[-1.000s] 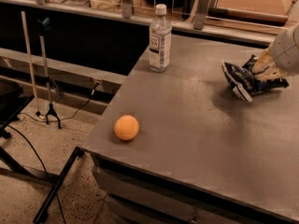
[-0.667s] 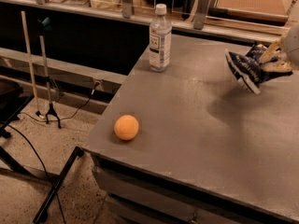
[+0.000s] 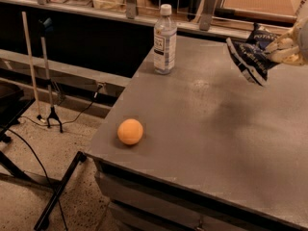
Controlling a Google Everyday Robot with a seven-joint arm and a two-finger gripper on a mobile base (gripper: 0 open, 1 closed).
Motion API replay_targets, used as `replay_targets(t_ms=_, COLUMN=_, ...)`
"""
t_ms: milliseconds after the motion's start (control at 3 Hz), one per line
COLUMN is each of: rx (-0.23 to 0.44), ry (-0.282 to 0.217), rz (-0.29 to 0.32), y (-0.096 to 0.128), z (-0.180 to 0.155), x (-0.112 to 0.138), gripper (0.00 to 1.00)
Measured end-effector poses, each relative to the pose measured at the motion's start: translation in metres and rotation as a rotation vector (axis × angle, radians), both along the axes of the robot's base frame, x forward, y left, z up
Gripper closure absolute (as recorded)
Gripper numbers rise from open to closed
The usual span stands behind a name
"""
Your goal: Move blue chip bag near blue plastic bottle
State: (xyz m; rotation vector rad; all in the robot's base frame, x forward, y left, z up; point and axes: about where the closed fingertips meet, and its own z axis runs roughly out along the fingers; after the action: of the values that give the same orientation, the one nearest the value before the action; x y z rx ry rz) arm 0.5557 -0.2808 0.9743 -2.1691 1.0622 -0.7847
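Carrying blue chip bag [image 3: 250, 57] aloft.
Gripper [image 3: 283, 49], far right, clamps it; next, traverse left toward blue plastic bottle [image 3: 165, 38].

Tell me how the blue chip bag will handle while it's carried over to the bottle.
Probably floppy: the blue chip bag looks crumpled and hangs from the gripper at the right edge, above the table. Likely light: a pinch at one end holds it aloft. Its foil-like skin may slip.
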Motion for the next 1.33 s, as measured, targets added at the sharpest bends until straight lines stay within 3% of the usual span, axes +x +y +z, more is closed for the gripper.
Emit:
replay_targets(t_ms=333, rx=-0.056, ry=-0.04, rz=0.092, y=0.03, z=-0.001, x=-0.004, gripper=1.0)
replay_targets(t_ms=667, rx=-0.108, ry=-0.041, rz=0.167, y=0.067, z=-0.012, x=-0.007, gripper=1.0)
replay_targets(t_ms=1000, rx=-0.147, ry=-0.007, rz=0.197, y=0.094, z=-0.021, x=-0.005, gripper=1.0)
replay_targets(t_ms=1333, rx=-0.147, ry=-0.004, rz=0.195, y=0.099, z=-0.02, x=-0.005, gripper=1.0)
